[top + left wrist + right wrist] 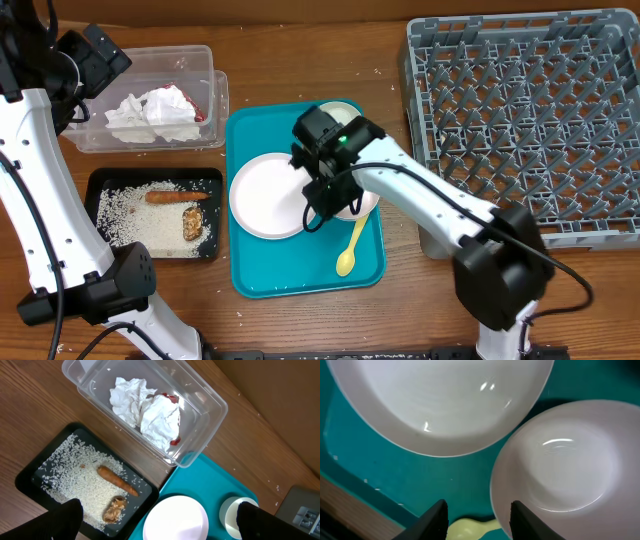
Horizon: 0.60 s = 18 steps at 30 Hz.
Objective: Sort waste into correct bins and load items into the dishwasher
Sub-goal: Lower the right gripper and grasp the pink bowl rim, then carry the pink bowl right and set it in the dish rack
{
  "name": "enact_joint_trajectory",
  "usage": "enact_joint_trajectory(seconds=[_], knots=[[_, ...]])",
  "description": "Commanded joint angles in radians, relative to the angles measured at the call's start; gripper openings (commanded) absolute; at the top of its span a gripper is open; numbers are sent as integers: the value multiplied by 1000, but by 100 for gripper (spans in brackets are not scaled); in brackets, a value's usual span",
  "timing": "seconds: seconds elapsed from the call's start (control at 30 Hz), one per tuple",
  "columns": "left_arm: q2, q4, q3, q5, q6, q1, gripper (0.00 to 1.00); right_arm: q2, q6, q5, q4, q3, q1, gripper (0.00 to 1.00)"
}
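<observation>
Overhead, the plate (265,195), a bowl (366,206) and the yellow spoon (350,250) lie on the teal tray (250,275), with the dish rack (530,120) apart at the right. From the left wrist, the left pincer (160,512) gapes wide and empty; the napkin (150,415) lies in the clear tub (210,415). From the right wrist, the right pincer (479,507) stands partly open, the bowl's rim between its fingers, ungripped.

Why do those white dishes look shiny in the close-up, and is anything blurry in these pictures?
Right wrist view: small glare spots sit on the plate and the bowl; the dark fingertips at the bottom edge look soft. Left wrist view: glints on the clear tub rim. Overhead view: even light, the moving right arm blurred.
</observation>
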Motion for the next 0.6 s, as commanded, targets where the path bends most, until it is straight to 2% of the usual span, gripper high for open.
enact_joint_trajectory(seconds=[0.0,0.13,0.23,0.37,0.57], knots=[[3,-1,2,-14,-13,-7,100,69,-11,40,1,-20,5,42],[3,-1,2,-14,-13,-7,100,98,-18,46,-2,-20,5,41],[3,-1,2,-14,-13,-7,100,98,-18,47,-2,-20,5,34],[3,-1,2,-14,-13,-7,100,98,-14,46,-3,-19,5,5],[3,-1,2,-14,-13,-7,100,89,8,-107,-122,124,5,4]])
